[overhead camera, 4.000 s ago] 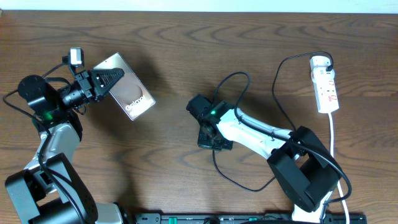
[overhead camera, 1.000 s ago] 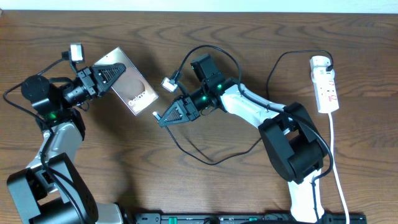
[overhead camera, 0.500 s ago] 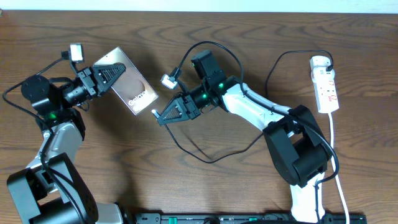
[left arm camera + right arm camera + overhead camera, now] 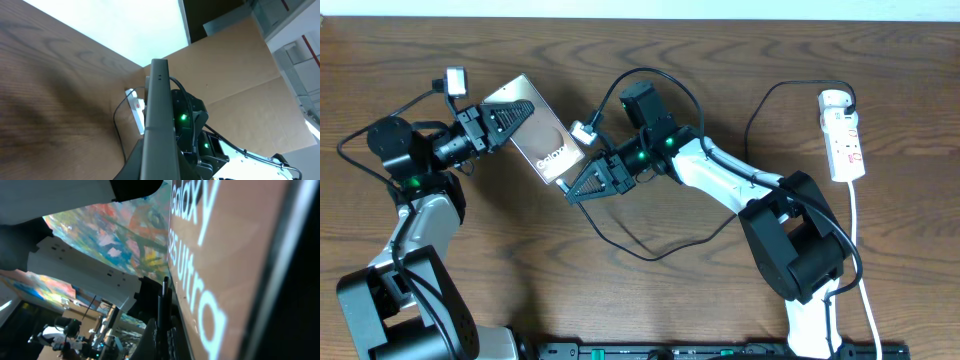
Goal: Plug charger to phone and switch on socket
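Observation:
My left gripper (image 4: 510, 122) is shut on the phone (image 4: 542, 140) and holds it above the table, screen up, with its lettered end toward the right arm. In the left wrist view the phone (image 4: 159, 115) shows edge-on between the fingers (image 4: 160, 167). My right gripper (image 4: 575, 190) is shut on the plug end of the charger (image 4: 650, 255), and the tip sits at the phone's lower short edge. I cannot tell whether it is in the port. In the right wrist view the plug (image 4: 163, 315) is right beside the lettered screen (image 4: 235, 255). The socket (image 4: 844, 140) lies at the far right.
The black charger cable loops across the table middle and runs up to the round plug head (image 4: 834, 99) on the socket. The strip's thick white cord (image 4: 860, 260) runs down the right edge. The strip also shows far off in the left wrist view (image 4: 136, 109).
The left gripper has carried the phone to the right, toward the right gripper. The plug tip, a short gap from the phone half a second ago, now meets its lower edge.

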{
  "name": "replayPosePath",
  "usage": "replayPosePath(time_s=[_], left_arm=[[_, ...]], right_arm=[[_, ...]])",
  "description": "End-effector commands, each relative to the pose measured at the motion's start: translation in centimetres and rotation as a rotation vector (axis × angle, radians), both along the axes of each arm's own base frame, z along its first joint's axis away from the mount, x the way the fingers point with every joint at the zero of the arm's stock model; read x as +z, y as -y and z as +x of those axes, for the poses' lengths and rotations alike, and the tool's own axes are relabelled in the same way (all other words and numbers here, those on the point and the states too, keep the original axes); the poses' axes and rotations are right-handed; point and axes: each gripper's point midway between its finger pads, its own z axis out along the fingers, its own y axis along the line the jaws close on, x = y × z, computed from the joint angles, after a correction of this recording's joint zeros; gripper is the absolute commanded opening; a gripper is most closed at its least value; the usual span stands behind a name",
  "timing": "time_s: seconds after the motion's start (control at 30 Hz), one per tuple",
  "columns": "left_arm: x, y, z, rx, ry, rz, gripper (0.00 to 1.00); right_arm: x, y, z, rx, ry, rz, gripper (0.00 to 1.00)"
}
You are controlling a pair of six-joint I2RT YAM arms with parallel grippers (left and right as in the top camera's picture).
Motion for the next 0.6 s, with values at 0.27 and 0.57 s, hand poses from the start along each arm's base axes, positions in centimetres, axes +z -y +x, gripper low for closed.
replayPosePath(time_s=[0.27, 0.57], left_arm=[[0.9, -2.2, 0.2, 0.053, 0.005, -0.004, 0.07], [0.9, -0.7, 0.1, 0.012, -0.017, -0.016, 0.07]], right_arm=[[1.8, 0.7, 0.4, 0.001, 0.014, 0.03, 0.01], [1.9, 0.7, 0.5, 0.0, 0.028, 0.04, 0.01]])
